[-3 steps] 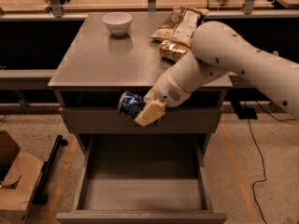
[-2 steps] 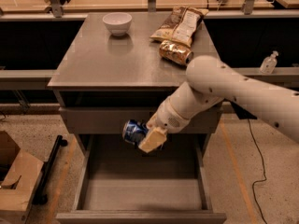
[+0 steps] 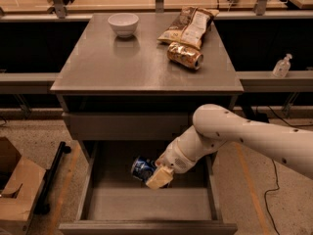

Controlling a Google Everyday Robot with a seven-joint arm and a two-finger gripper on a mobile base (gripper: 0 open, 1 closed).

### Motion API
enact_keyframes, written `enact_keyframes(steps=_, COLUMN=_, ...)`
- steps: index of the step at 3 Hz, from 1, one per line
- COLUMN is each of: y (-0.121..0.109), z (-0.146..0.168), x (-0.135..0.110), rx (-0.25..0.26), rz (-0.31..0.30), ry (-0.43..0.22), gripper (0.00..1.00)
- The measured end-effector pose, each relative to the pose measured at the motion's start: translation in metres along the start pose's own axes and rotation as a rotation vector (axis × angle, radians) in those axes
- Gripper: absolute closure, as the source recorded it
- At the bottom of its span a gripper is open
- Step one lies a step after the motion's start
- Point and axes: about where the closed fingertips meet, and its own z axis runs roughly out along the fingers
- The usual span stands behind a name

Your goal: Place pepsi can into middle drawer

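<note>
Camera view showed the two-finger gripper [image 3: 159, 176] clenched around the small blue pepsi can [image 3: 143, 168], below the grey worktop's [image 3: 122, 67] front edge and over the open wide grey middle drawer [image 3: 146, 205]. The can was tipped, its long axis nearer level than upright, one end pointing toward the worktop's left-edge side. A gold-brown can [image 3: 185, 55] lay right of centre, in front of the chip bag.

Claw [image 3: 153, 173] is down in the open drawer [image 3: 146, 207], clamped on the blue soda can [image 3: 142, 168], which sticks out tilted to its left. Way above the claw on the tabletop [image 3: 107, 67]: white bowl [image 3: 123, 23], chip bag [image 3: 189, 25], gold can [image 3: 184, 55] on its side.
</note>
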Motion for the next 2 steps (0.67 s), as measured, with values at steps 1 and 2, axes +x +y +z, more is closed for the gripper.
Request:
enact_keyframes(steps=1, y=-0.004, z=0.007, x=-0.005, rx=-0.014, rz=-0.026, ry=0.020, gripper=1.00)
enact_keyframes(steps=2, y=-0.020, z=0.040, x=0.019, rx=-0.050, rz=0.005, ry=0.021, gripper=1.00)
